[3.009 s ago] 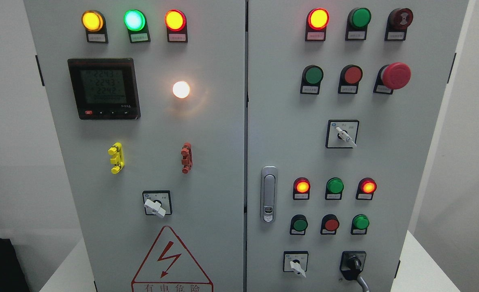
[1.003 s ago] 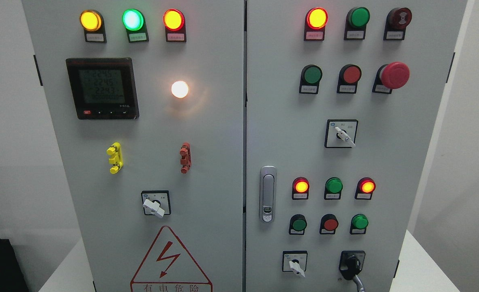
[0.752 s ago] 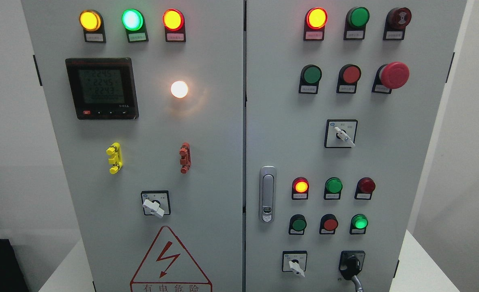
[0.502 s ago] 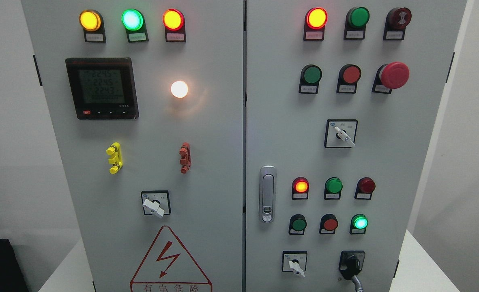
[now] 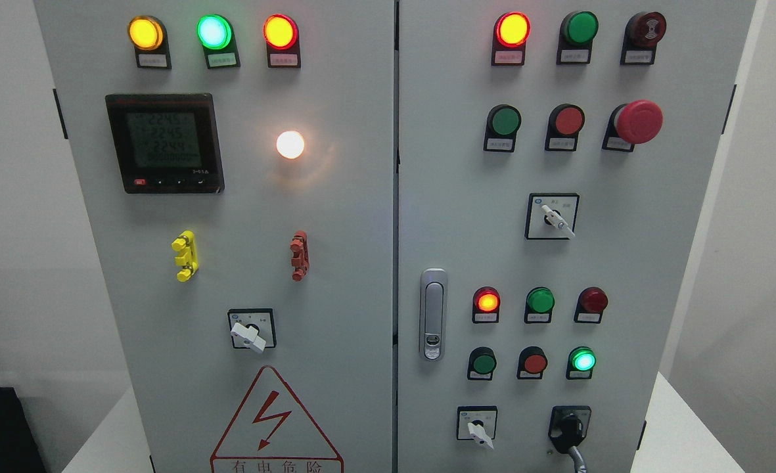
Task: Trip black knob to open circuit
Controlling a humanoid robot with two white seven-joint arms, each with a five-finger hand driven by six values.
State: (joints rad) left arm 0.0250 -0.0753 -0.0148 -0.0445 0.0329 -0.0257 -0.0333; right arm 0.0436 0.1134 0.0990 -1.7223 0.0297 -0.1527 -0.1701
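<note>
- The black knob (image 5: 570,427) sits low on the cabinet's right door (image 5: 466,217), right of a white selector switch (image 5: 477,428), with a grey cable hanging from under it.
- Risk, as I judge it: a reach drifting left would catch that white selector instead; drifting up, it could press the lit green button (image 5: 583,360) just above.
- A loose grip could slip off the small handle, leaving it only partly turned.
- No robot hand or arm shows anywhere in the head view, so pose and finger state cannot be told.
</note>
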